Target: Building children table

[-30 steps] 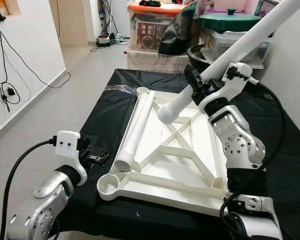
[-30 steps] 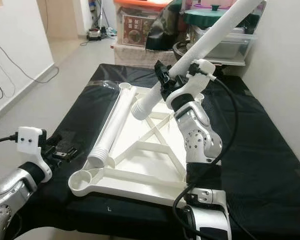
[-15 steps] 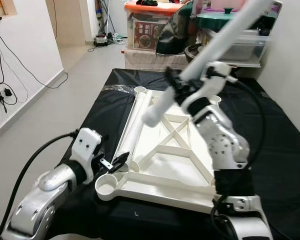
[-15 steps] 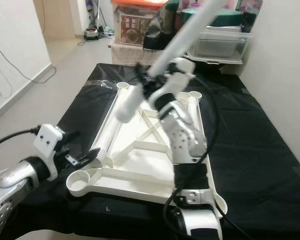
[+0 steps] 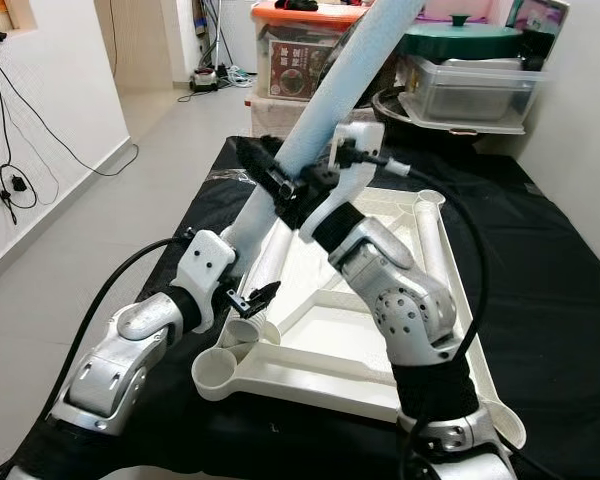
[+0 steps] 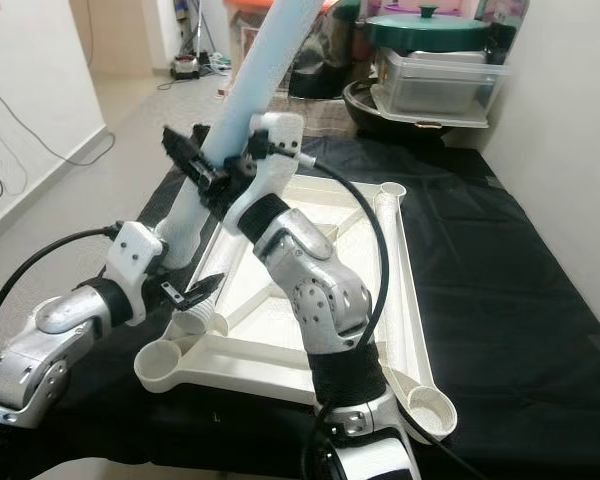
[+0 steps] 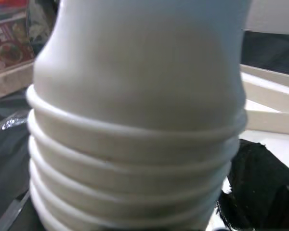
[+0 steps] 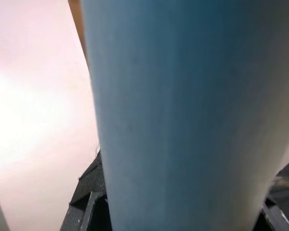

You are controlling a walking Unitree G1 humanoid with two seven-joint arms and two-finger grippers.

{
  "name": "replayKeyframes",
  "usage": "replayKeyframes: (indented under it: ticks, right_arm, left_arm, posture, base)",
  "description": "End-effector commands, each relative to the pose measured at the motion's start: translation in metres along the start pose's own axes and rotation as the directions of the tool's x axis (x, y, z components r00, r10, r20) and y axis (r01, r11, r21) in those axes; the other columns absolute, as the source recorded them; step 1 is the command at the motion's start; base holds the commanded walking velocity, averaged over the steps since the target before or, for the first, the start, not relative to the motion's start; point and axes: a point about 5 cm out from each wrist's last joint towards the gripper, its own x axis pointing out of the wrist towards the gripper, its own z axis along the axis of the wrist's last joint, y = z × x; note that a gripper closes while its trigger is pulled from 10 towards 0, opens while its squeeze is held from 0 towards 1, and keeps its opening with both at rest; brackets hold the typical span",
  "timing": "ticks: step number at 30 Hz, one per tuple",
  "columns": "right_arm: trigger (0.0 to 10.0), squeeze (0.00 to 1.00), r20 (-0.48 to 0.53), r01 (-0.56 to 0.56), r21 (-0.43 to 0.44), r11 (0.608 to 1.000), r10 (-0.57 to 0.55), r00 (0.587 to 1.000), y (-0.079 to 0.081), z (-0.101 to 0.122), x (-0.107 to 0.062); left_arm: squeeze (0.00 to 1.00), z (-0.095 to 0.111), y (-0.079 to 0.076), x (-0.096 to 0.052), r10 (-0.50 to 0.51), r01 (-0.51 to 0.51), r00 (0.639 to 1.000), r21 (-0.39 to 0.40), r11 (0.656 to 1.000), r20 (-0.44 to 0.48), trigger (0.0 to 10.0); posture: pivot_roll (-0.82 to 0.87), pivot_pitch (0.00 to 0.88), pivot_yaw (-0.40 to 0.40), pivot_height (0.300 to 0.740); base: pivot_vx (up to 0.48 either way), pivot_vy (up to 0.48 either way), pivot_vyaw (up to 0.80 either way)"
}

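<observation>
Starting nearest you, the upturned white table frame (image 5: 380, 330) lay on the black-covered bed (image 5: 550, 330), and its near-left corner socket (image 5: 218, 372) stood empty. Just behind that socket your left end effector (image 5: 254, 298) hovered with its black fingers wide apart around the ribbed end of a table leg; in the left wrist view that ribbed end (image 7: 135, 159) loomed between the fingers. Above it, your right end effector (image 5: 285, 185) was clamped around the long white leg (image 5: 330, 95), which slanted steeply up and away, its lower end pointing down toward the near-left socket. That ribbed end belonged to this held leg, not to another lying along the frame's left edge. Another leg (image 5: 430, 235) lay along the frame's right edge, unfitted. By my judgement you were early in the build: no leg was seated, and every socket remained to be filled. Farther off stood storage boxes (image 5: 460, 85) and a red-lidded crate (image 5: 300, 50).
</observation>
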Motion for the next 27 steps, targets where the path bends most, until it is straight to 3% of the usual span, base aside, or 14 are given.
replayKeyframes:
  ticks: [1,9,18,20,21,27]
  right_arm:
    - [10.0,0.00,-0.025,-0.071,0.020,0.997,0.071,0.997,0.012,-0.006,0.002]
    - [10.0,0.00,-0.067,-0.039,0.000,0.999,0.038,0.997,0.006,-0.015,0.002]
    - [10.0,0.00,-0.086,0.061,0.006,0.998,-0.060,0.994,-0.013,-0.014,-0.001]
    - [10.0,0.00,-0.086,0.098,0.049,0.994,-0.094,0.992,-0.019,-0.013,-0.001]
    - [10.0,0.00,-0.092,0.162,0.165,0.973,-0.148,0.985,-0.028,-0.014,-0.002]
    - [10.0,0.00,-0.119,0.213,0.265,0.940,-0.187,0.975,-0.034,-0.022,-0.004]
  left_arm:
    - [0.00,0.009,-0.005,0.009,-0.022,0.021,0.999,0.029,0.999,0.040,10.0]
    - [0.00,0.017,-0.014,0.018,-0.034,0.029,0.997,0.075,0.997,0.074,10.0]
    - [0.00,0.010,-0.015,0.019,0.021,-0.024,0.998,0.040,0.999,0.064,10.0]
    - [0.00,0.008,-0.015,0.018,0.037,-0.039,0.997,0.030,0.999,0.061,10.0]
    - [0.00,0.007,-0.016,0.019,0.063,-0.064,0.996,0.013,0.998,0.062,10.0]
    - [0.00,0.006,-0.018,0.020,0.091,-0.091,0.994,-0.001,0.996,0.065,10.0]
  posture:
    - [0.05,0.000,-0.056,0.740]
    - [0.05,0.000,-0.056,0.740]
    - [0.04,0.000,-0.061,0.740]
    - [0.04,0.000,-0.062,0.740]
    - [0.04,0.000,-0.065,0.740]
    - [0.05,0.000,-0.065,0.740]
  base:
    - [0.000,0.000,0.00]
    - [0.000,0.000,0.00]
    - [0.000,0.000,0.00]
    - [0.000,0.000,0.00]
    - [0.000,0.000,0.00]
    - [0.000,0.000,0.00]
